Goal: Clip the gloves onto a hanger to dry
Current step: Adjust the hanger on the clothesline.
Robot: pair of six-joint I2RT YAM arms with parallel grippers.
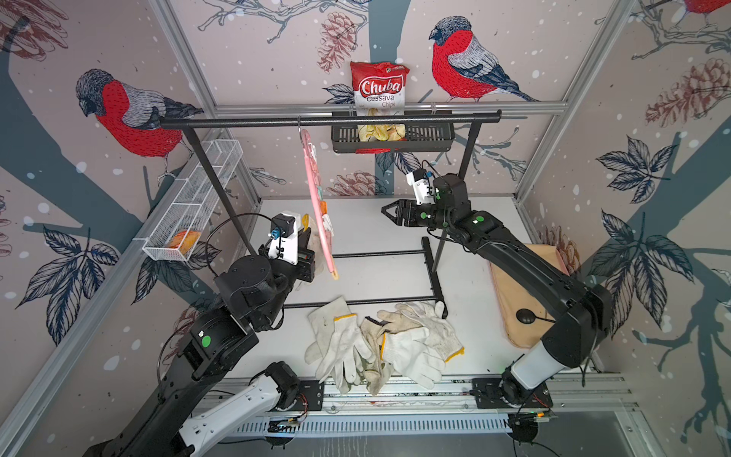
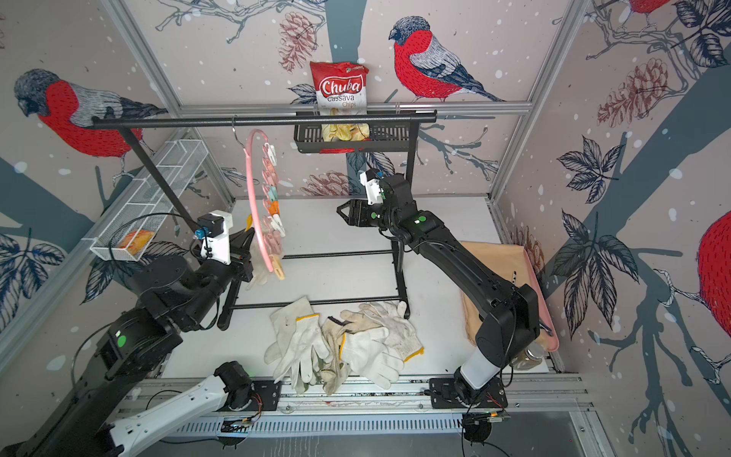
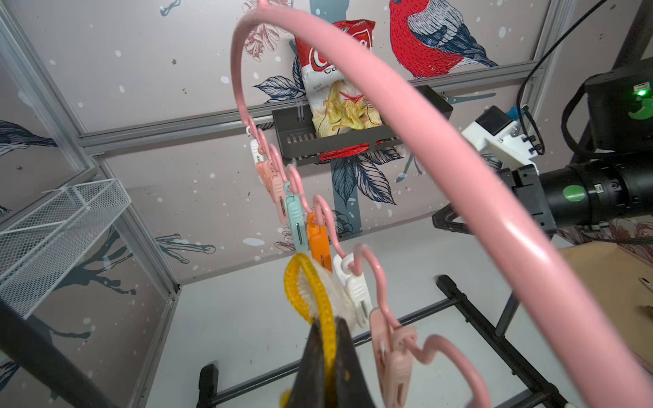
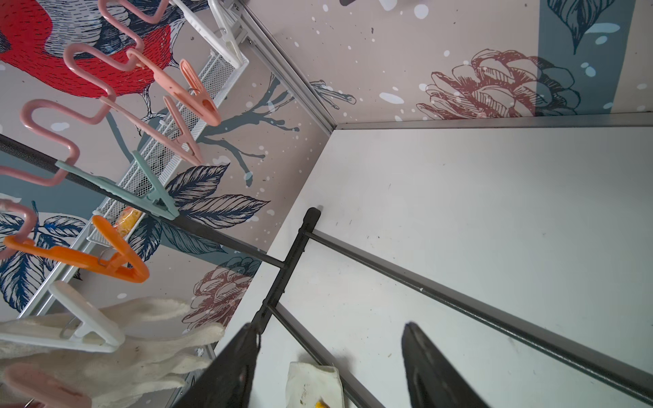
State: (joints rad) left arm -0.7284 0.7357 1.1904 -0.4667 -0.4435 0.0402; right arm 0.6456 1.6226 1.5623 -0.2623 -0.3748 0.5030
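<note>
Several off-white gloves (image 1: 379, 344) (image 2: 340, 344) lie heaped near the table's front edge. The pink hanger (image 1: 315, 198) (image 2: 249, 186) hangs by its hook from the black rack, with a row of pastel clothespins. My left gripper (image 3: 327, 339) (image 2: 247, 239) is shut on the yellow-edged cuff of a knit glove (image 3: 318, 289), holding it up beside the white clothespin (image 3: 357, 286); I cannot tell whether that pin grips it. The same glove (image 4: 141, 349) hangs down in the right wrist view. My right gripper (image 1: 389, 211) (image 4: 332, 339) is open and holds nothing, to the right of the hanger.
The black garment rack (image 1: 328, 118) spans the back, its base bars (image 1: 375, 253) lying on the table. A black basket (image 1: 427, 136) holds a chips bag (image 1: 379, 91). A white wire basket (image 1: 197, 198) hangs on the left wall. A beige pad (image 1: 510, 300) lies at the right.
</note>
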